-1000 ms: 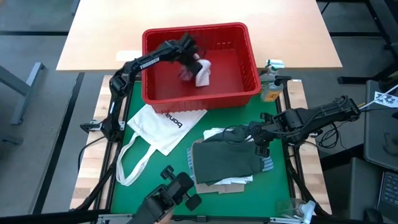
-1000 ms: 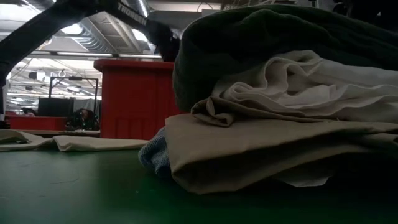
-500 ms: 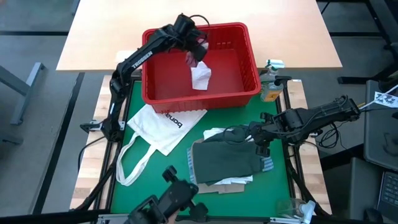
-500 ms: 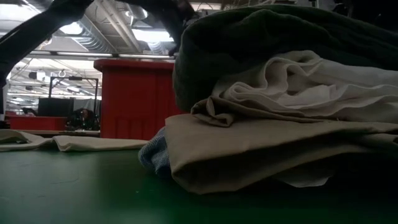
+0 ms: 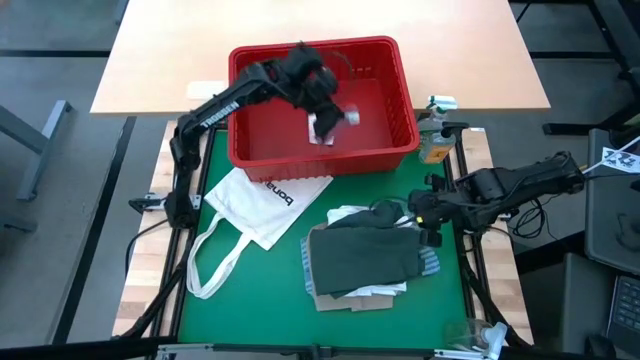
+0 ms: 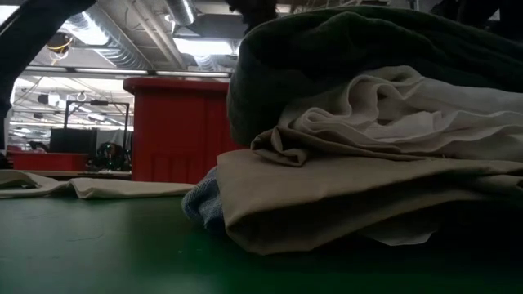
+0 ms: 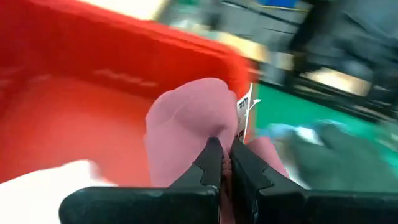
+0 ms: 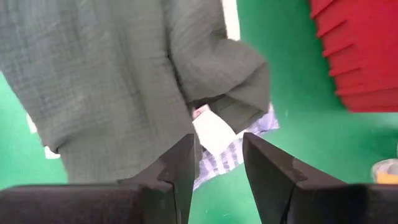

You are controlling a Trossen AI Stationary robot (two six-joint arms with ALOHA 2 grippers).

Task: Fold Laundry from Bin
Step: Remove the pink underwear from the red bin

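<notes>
The red bin (image 5: 322,158) stands at the table's far side. My left gripper (image 5: 320,97) hangs over its inside, shut on a small maroon piece (image 7: 186,124) that carries a white tag (image 7: 246,107). A white piece (image 7: 50,180) shows lower in the bin. The folded laundry stack (image 5: 362,262), with the dark green-grey top (image 8: 112,81) uppermost, rests on the green mat; the low view shows a tan layer (image 6: 351,196) under it. My right gripper (image 5: 428,218) hovers open over the stack's right edge, above blue-striped cloth (image 8: 217,163). My left gripper pinches a bunched fold of the maroon piece (image 7: 214,129) between its two fingertips (image 7: 210,163), slanting down from above. The cloth bulges out past the fingers, slack and lifted above the bin's floor.
A white tote bag (image 5: 268,205) with long straps lies flat on the mat's left half, in front of the bin. A spray bottle (image 5: 436,140) stands at the bin's right. Bare green mat (image 5: 250,310) lies near the front left.
My left gripper has risen from the bin's floor, still shut, tipping to a flatter slant and swinging toward the bin's right side; the maroon piece has come up with it. My right gripper has barely moved, still open.
</notes>
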